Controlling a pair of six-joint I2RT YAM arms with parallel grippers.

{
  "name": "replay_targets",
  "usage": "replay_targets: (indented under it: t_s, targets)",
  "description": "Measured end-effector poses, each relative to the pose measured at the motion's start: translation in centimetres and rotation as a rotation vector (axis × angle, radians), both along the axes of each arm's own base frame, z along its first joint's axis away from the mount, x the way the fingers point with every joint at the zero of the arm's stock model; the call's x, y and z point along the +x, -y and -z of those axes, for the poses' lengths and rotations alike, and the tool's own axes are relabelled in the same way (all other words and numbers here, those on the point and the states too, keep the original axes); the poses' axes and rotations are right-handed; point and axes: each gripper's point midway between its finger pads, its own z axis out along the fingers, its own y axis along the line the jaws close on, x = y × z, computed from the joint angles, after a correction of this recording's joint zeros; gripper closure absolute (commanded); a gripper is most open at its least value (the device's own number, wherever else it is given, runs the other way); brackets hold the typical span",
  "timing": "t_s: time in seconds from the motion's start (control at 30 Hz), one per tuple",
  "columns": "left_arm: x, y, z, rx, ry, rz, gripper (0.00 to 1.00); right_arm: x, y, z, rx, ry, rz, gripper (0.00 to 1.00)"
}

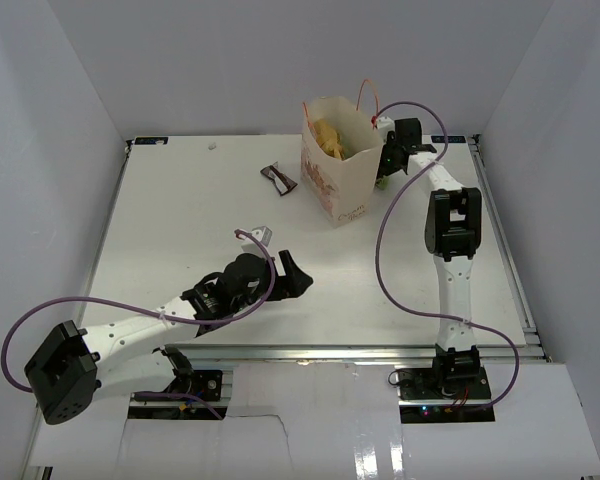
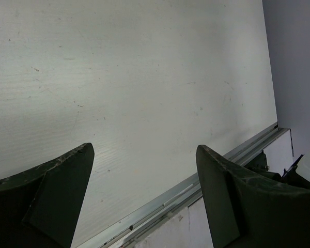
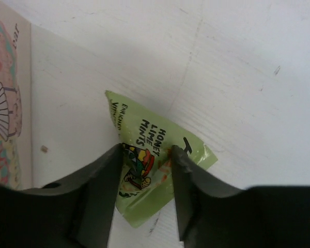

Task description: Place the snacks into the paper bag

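Observation:
The cream paper bag (image 1: pixel 340 170) stands at the back of the table with a tan-yellow chip bag (image 1: pixel 332 138) inside it. My right gripper (image 1: pixel 386 165) is low beside the bag's right side. In the right wrist view its fingers (image 3: pixel 144 160) are partly apart and straddle a green honey lime mints packet (image 3: pixel 144 134) lying flat on the table; the packet reaches past both fingers. The bag's printed side (image 3: pixel 5 103) shows at the left there. A dark brown wrapper (image 1: pixel 279 178) and a small pale packet (image 1: pixel 258 235) lie on the table. My left gripper (image 1: pixel 280 270) (image 2: pixel 144 155) is open and empty.
The table's near metal rail (image 2: pixel 196 186) runs under the left gripper. Purple cables (image 1: pixel 380 250) loop beside both arms. White walls close in the table on three sides.

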Motion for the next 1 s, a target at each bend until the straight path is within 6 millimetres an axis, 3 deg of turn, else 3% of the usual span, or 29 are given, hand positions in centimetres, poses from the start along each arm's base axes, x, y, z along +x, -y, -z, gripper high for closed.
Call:
replay_targets:
  t_s: [0.03, 0.17, 0.33, 0.47, 0.57, 0.63, 0.73, 0.9, 1.0]
  targets:
    - [0.0, 0.0, 0.0, 0.000, 0.000, 0.000, 0.10, 0.3, 0.0, -0.1, -0.007, 0.011, 0.002, 0.70]
    - [0.2, 0.1, -0.3, -0.003, 0.003, -0.006, 0.10, 0.9, 0.2, -0.4, -0.022, 0.038, 0.013, 0.91]
    - [0.4, -0.1, -0.3, -0.003, 0.005, -0.021, 0.10, 0.7, 1.0, -0.6, 0.016, 0.044, 0.019, 0.92]
    - [0.5, -0.2, -0.4, -0.004, 0.007, -0.031, 0.10, -1.9, 3.5, -1.4, 0.077, -0.003, 0.038, 0.92]
    - [0.6, -0.2, -0.4, -0.005, 0.011, -0.037, 0.09, -4.7, 6.0, -4.1, 0.145, -0.007, 0.060, 0.92]
    - [0.7, -0.2, -0.6, -0.009, 0.017, -0.040, 0.09, -6.6, 7.7, -7.6, 0.185, 0.042, 0.083, 0.92]
    - [0.9, -0.2, -0.9, -0.017, 0.027, -0.046, 0.09, -8.7, 8.9, -14.8, 0.217, 0.200, 0.111, 0.92]
    - [1.0, -0.3, -1.2, -0.025, 0.035, -0.052, 0.09, -11.9, 7.0, -30.4, 0.305, 0.573, 0.079, 0.92]
    - [1.0, -0.4, -1.4, -0.035, 0.043, -0.055, 0.09, -14.3, 4.6, -36.8, 0.390, 0.719, -0.032, 0.92]
